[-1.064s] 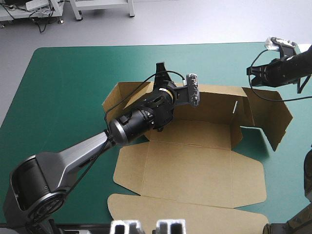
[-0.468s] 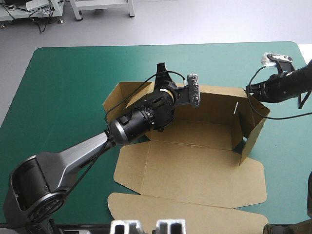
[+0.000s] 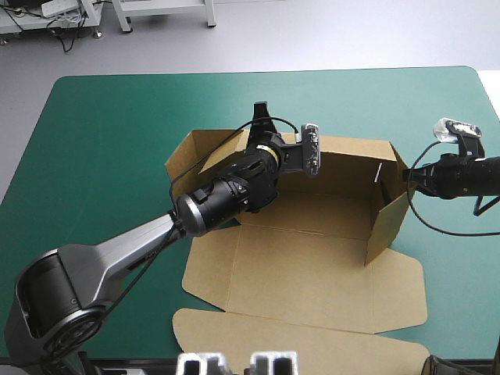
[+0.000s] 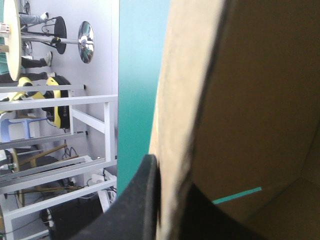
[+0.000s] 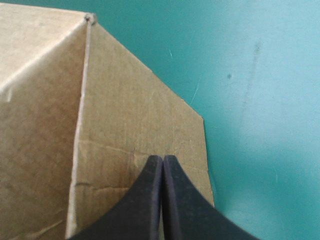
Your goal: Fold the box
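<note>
Left end effector (image 3: 260, 117) pinched box (image 3: 312, 266) back wall, upper centre; right end effector (image 5: 163, 165), pressed together, braced side wall. Risk: tip slip, wall could flop outward.

I have the box (image 3: 312, 269) right of the table's (image 3: 101, 125) middle, its back wall standing on the far side and flat panels nearer me. My left gripper (image 3: 260, 114) straddles that wall's left part. My right gripper (image 3: 406, 176) touches the right wall from outside.

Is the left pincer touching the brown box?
Touching. In the left wrist view, the left pincer clamps the box wall between its black fingers.
</note>
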Motion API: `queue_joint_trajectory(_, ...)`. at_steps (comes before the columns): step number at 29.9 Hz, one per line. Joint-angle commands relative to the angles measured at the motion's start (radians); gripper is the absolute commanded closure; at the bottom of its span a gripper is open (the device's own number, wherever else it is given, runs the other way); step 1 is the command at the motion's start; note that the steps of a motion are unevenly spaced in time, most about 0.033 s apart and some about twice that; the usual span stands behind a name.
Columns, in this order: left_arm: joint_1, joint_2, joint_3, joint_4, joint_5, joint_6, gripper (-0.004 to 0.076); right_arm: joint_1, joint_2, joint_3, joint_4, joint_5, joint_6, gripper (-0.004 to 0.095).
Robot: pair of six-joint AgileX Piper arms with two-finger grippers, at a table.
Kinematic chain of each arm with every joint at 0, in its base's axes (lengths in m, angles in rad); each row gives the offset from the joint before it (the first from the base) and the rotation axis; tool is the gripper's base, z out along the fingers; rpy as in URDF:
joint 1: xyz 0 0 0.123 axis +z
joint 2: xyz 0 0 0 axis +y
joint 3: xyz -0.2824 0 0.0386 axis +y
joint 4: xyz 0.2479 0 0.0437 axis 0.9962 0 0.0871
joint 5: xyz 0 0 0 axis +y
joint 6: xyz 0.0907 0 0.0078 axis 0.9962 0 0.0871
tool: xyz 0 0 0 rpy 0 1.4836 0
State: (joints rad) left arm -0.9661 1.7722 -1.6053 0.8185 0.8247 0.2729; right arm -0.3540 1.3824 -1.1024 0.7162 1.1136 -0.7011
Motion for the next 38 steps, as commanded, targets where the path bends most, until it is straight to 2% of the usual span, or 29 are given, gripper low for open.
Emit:
queue_joint_trajectory(1, -0.014, -0.047, 0.024, 0.061, -0.035, -0.057, 0.0734, -0.012, -0.05, 0.054, 0.124, -0.054, -0.116, 0.0928)
queue_joint_trajectory(7, -0.016, -0.047, 0.1, 0.086, -0.077, -0.126, 0.0734, -0.012, -0.072, 0.163, 0.205, -0.149, -0.255, 0.0928)
queue_joint_trajectory(10, -0.016, -0.047, 0.139, 0.105, -0.089, -0.139, 0.0734, -0.012, -0.082, 0.193, 0.234, -0.155, -0.322, 0.0928)
queue_joint_trajectory(15, -0.016, -0.047, 0.158, 0.105, -0.099, -0.142, 0.0734, -0.012, -0.093, 0.204, 0.223, -0.12, -0.359, 0.0926)
queue_joint_trajectory(18, -0.016, -0.047, 0.158, 0.105, -0.119, -0.142, 0.0734, -0.012, -0.109, 0.204, 0.175, -0.104, -0.351, 0.0904)
queue_joint_trajectory(21, -0.016, -0.047, 0.158, 0.105, -0.125, -0.142, 0.0734, -0.012, -0.142, 0.204, 0.121, -0.104, -0.314, 0.0785)
queue_joint_trajectory(26, -0.015, -0.047, 0.158, 0.113, -0.125, -0.142, 0.0734, -0.01, -0.181, 0.204, 0.089, -0.094, -0.302, 0.045)
queue_joint_trajectory(29, -0.015, -0.047, 0.158, 0.124, -0.125, -0.142, 0.0734, -0.01, -0.183, 0.204, 0.087, -0.063, -0.313, 0.0319)
queue_joint_trajectory(38, -0.015, -0.047, 0.158, 0.135, -0.138, -0.153, 0.0734, -0.01, -0.183, 0.204, 0.149, -0.017, -0.405, 0.0312)
